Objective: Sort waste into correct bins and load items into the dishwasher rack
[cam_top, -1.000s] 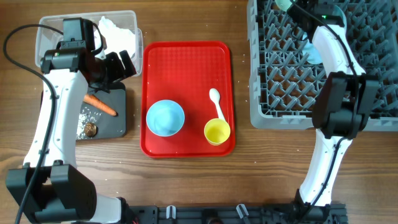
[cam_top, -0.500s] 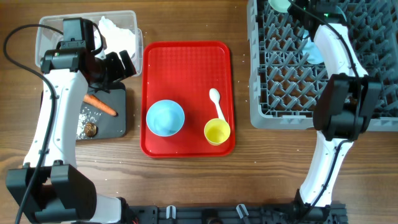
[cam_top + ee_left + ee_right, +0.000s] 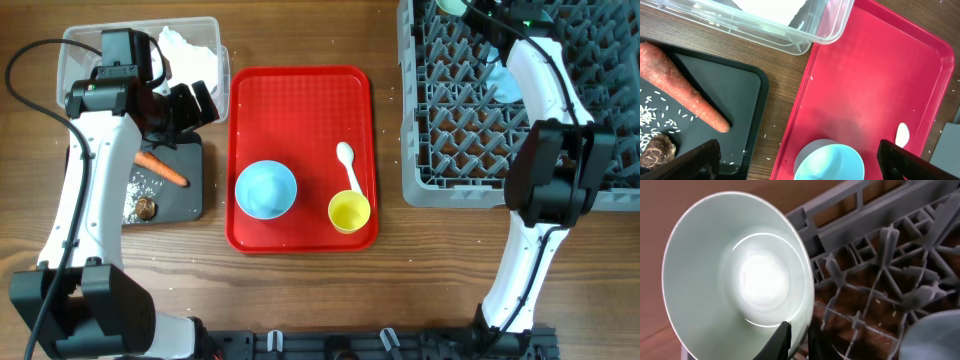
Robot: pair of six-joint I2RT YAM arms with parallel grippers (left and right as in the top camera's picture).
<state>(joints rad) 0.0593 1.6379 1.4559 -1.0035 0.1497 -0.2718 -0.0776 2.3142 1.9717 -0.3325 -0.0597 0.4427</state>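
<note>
My right gripper [image 3: 797,339] is shut on the rim of a pale teal bowl [image 3: 730,265], held tilted over the far left corner of the grey dishwasher rack [image 3: 450,150]. A light blue plate [image 3: 505,85] stands in the rack. My left gripper [image 3: 800,162] is open and empty above the red tray's left edge. On the red tray [image 3: 300,100] are a light blue bowl [image 3: 265,188], a white spoon [image 3: 347,165] and a yellow cup [image 3: 349,212]. The clear tub [image 3: 80,55] holds a white napkin [image 3: 185,50]. The black tray [image 3: 190,195] holds a carrot [image 3: 160,170], rice [image 3: 135,185] and a brown scrap [image 3: 146,207]. The red wrapper is not in view.
The left arm crosses over the clear tub and the black tray. The rack fills the right side of the table up to the far edge. Bare wood lies between the red tray and the rack and along the near edge.
My right gripper has shifted slightly toward the rack's far edge with the teal bowl. The left arm has not moved.
</note>
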